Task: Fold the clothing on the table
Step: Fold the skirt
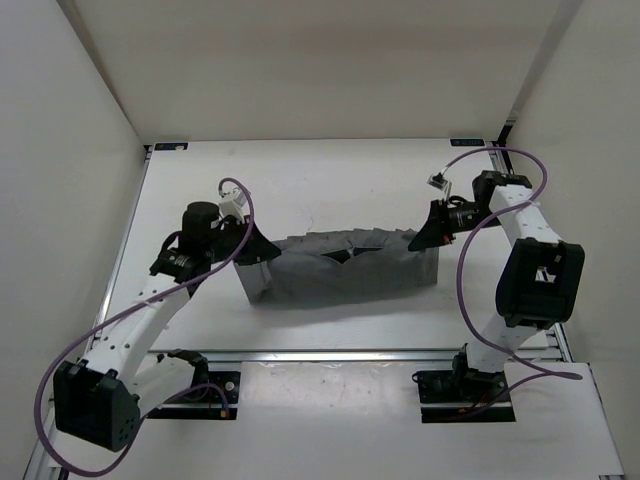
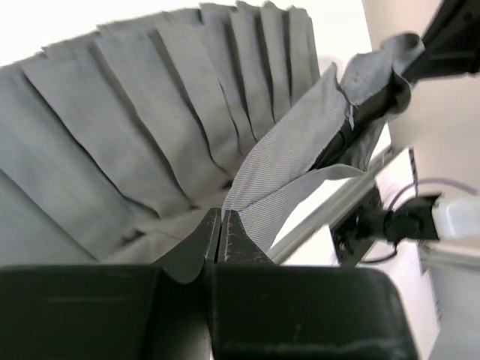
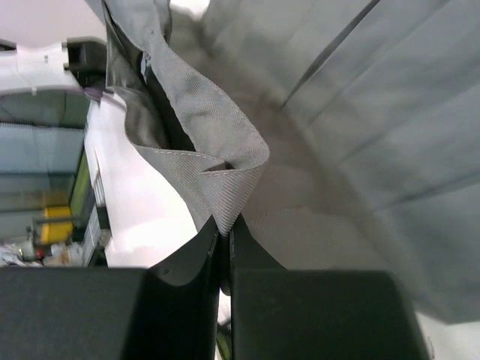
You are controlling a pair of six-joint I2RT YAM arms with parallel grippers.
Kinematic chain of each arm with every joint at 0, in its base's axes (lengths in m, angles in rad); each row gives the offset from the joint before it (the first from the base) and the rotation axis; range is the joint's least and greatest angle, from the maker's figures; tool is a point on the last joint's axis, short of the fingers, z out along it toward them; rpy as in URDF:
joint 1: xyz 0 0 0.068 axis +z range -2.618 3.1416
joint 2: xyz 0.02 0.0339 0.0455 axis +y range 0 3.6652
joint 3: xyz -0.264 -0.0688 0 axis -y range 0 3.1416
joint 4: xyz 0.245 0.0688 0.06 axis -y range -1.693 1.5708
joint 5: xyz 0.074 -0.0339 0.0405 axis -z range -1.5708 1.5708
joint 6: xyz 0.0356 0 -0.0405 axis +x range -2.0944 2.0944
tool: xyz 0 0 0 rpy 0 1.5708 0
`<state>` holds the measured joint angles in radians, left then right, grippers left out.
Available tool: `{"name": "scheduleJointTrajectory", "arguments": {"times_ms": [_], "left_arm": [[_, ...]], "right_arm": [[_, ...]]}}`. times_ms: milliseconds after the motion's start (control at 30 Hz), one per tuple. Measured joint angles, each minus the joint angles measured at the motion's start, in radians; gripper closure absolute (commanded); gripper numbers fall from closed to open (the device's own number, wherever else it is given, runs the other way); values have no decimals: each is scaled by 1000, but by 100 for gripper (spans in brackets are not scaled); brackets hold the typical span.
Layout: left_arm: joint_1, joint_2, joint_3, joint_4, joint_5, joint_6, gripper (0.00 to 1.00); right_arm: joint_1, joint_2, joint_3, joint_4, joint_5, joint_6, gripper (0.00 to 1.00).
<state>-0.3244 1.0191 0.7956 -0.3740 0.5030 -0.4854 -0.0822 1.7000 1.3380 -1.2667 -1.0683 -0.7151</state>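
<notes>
Grey and pleated; from above, shows the clothing (image 1: 345, 268) on the middle of the table (image 1: 300, 180), stretched long from left to right; shows the left gripper (image 1: 262, 252) at its left end and the right gripper (image 1: 425, 238) at its right end, each touching its own corner, so neither arm nearer than the other; looks like both ends must travel the same way together for the fold; shows purple cables (image 1: 461, 280) looping by the arms and a metal rail (image 1: 330, 353) along the near side, maybe things to snag on.

From the left wrist, shows the jaws pinched tight on the plain band of the clothing (image 2: 135, 127); shows pleats fanning up and away, and the band running off right toward the other arm.

From the right wrist, shows the jaws pressed together on a folded bit of band; shows the clothing (image 3: 360, 150) spreading out to the right.
</notes>
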Motion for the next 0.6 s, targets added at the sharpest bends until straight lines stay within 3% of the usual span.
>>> {"name": "scheduleJointTrajectory", "arguments": {"times_ms": [267, 600], "left_arm": [[130, 174, -45, 148, 29, -105, 100], [138, 325, -62, 267, 2, -161, 100]], "right_arm": [[57, 14, -28, 318, 15, 285, 100], [94, 103, -76, 557, 136, 466, 99]]}}
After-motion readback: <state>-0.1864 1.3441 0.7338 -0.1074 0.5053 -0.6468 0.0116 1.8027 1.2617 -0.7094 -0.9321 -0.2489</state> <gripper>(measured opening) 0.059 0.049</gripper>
